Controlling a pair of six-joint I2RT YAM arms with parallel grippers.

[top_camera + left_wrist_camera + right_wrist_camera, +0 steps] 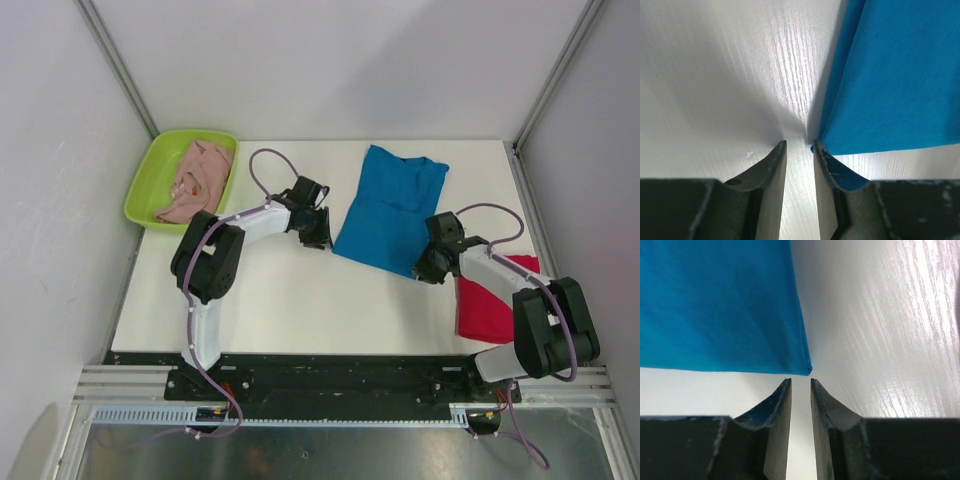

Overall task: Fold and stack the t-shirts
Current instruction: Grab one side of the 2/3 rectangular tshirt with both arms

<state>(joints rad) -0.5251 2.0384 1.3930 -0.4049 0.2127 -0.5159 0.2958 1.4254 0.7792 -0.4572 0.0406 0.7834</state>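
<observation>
- While the pink shirt (200, 175) lies crumpled in the tray (137, 195) at far left, I judge it light and limp, best pinched at an edge
- Left gripper (799, 144): jaws narrowly parted, holding nothing, tips down at the table (300, 300), with the near left corner of the blue shirt (890, 75) meeting one fingertip
- Blue shirt: mid-table, flat, layers doubled; soft cloth that will sag and slip, so I'd take both near corners through every layer
- Right gripper (801, 381): jaws slightly apart, empty, just short of the near right corner
- Red shirt (490, 305): far right, partly under the right arm
</observation>
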